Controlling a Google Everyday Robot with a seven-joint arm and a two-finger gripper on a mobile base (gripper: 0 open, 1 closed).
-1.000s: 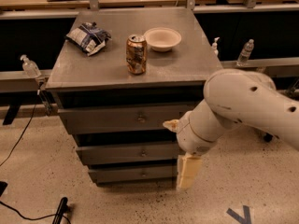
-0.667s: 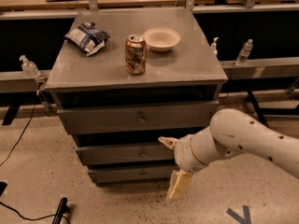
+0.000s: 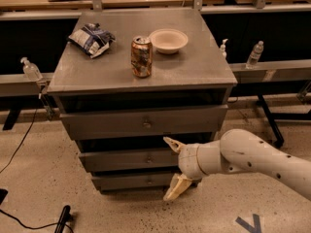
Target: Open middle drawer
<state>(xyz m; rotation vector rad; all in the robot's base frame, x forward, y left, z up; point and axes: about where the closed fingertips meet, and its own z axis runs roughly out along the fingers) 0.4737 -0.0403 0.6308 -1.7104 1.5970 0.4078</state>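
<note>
The grey metal cabinet has three drawer fronts. The middle drawer (image 3: 121, 160) is the medium-height front with a small round knob (image 3: 149, 158) at its centre; it looks closed. My gripper (image 3: 173, 168) is at the end of the white arm, in front of the right part of the middle drawer, just right of the knob. Its two cream fingers are spread wide apart, one finger (image 3: 173, 144) at the drawer's top edge, the other (image 3: 176, 188) down by the bottom drawer (image 3: 131, 181). It holds nothing.
The top drawer (image 3: 143, 123) has its own knob. On the cabinet top (image 3: 199, 67) stand a drink can (image 3: 141, 57), a white bowl (image 3: 168, 41) and a chip bag (image 3: 91, 39). Bottles (image 3: 254, 55) sit on rails either side. A cable and a black object lie on the floor at left.
The arm has dropped lower and swung left, bringing the gripper from the cabinet's right side to in front of the middle drawer near its knob.
</note>
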